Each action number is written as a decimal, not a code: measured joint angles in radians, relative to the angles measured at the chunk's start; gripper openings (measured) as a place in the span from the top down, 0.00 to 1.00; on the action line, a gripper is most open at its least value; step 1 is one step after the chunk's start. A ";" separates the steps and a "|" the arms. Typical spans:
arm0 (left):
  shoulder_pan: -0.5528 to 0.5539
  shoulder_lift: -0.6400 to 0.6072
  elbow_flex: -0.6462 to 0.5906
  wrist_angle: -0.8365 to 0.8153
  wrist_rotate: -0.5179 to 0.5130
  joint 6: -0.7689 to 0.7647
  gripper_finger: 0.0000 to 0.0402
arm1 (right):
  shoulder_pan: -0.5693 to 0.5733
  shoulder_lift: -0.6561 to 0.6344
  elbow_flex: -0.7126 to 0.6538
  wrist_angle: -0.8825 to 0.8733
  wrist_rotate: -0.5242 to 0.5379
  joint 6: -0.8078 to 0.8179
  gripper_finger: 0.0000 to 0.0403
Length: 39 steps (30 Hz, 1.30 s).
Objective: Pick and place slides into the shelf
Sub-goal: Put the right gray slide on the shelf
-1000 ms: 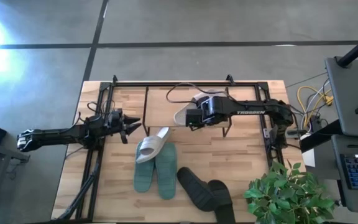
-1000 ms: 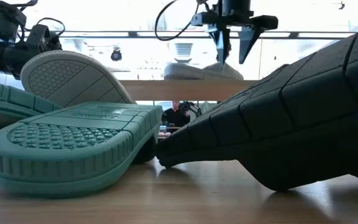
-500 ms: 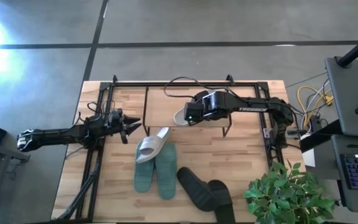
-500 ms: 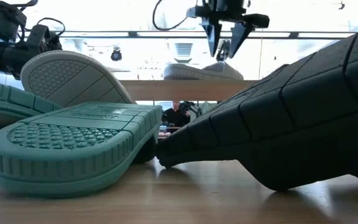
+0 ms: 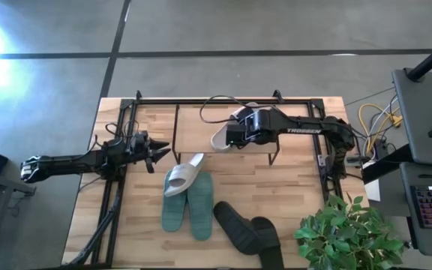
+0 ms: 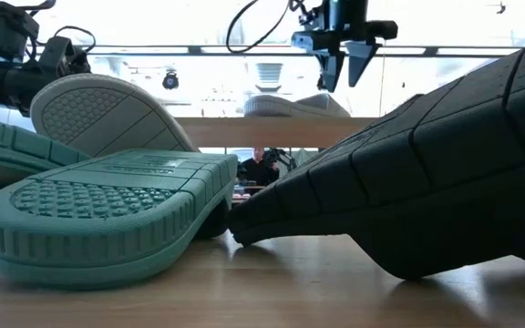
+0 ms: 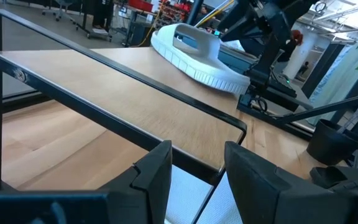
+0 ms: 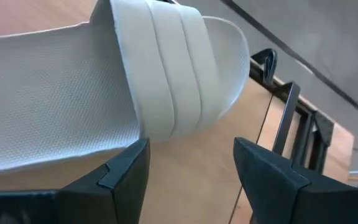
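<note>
Hovering right pincer (image 6: 342,75) half-open, empty, over white slide (image 5: 223,136) resting on shelf (image 7: 135,87) top; left pincer (image 5: 158,148) waiting half-open, empty, near tabletop's left edge.

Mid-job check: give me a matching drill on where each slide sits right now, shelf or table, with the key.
Things:
1. white slide under the right gripper
2. second white slide
3. teal slides
4. black slides

Places:
A. side by side on the table, soles up
B. on the shelf board
C. near table edge, by the plant
D. leaning on a teal slide

Pairs: 1-B, 2-D, 3-A, 4-C
</note>
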 joint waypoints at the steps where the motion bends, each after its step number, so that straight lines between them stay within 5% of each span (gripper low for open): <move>1: 0.000 0.000 0.000 0.000 0.000 0.000 0.67 | 0.000 0.000 0.000 0.000 0.001 -0.012 0.44; 5: 0.000 -0.002 0.000 0.001 0.000 0.000 0.67 | 0.000 0.000 0.015 0.009 -0.038 0.006 0.44; 10: 0.000 -0.001 0.000 0.001 0.000 0.000 0.67 | 0.001 -0.003 0.094 0.236 -0.344 -0.017 0.45; 13: 0.000 -0.002 0.000 0.001 0.000 0.000 0.67 | 0.001 0.003 0.114 0.400 -0.427 -0.041 0.50; 25: 0.000 -0.001 0.000 0.000 0.000 0.000 0.67 | -0.049 0.156 0.122 0.559 -0.471 -0.179 0.95; 39: 0.000 0.010 0.000 0.000 0.000 -0.002 0.67 | -0.060 0.235 0.199 0.529 -0.425 -0.296 0.97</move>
